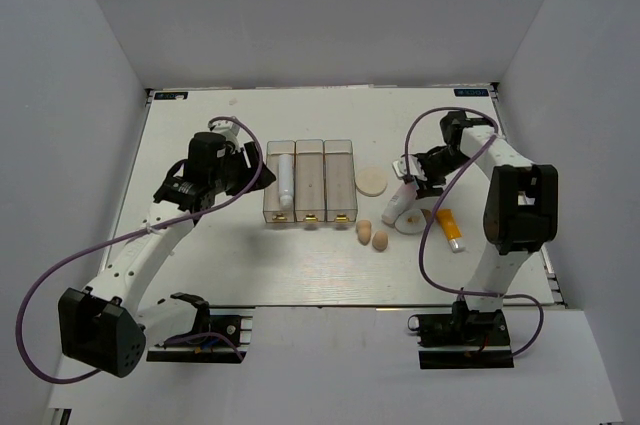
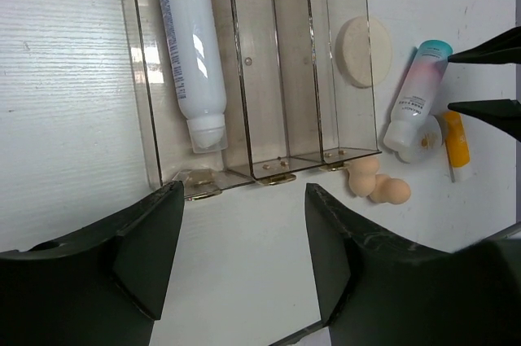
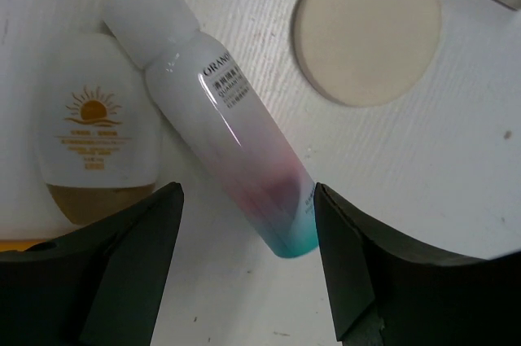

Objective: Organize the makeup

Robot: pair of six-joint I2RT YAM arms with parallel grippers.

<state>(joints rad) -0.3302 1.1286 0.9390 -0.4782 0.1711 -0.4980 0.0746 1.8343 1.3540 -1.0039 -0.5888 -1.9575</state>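
The right gripper [image 3: 244, 199] hangs over the white bottle with the pink band [image 3: 220, 110], jaws spread wide and holding nothing. They straddle its teal end rather than its middle. The bottle lies slantwise on the worktop [image 1: 300, 265], its cap end touching or overlapping the white oval compact [image 3: 89, 134], with the cream puff [image 3: 366, 28] just beside. From here I'd worry about the pinch. Closing on a round, glossy body so near one end could squirt it sideways, or lift it lopsided so the cap end droops and drags the compact. A drooping bottle could then catch on a wall of the narrow clear bins [image 1: 311, 180], where only the white tube [image 2: 191, 53] lies, in the leftmost one. The left gripper [image 2: 244, 199] waits near the bins, jaws also apart and empty.
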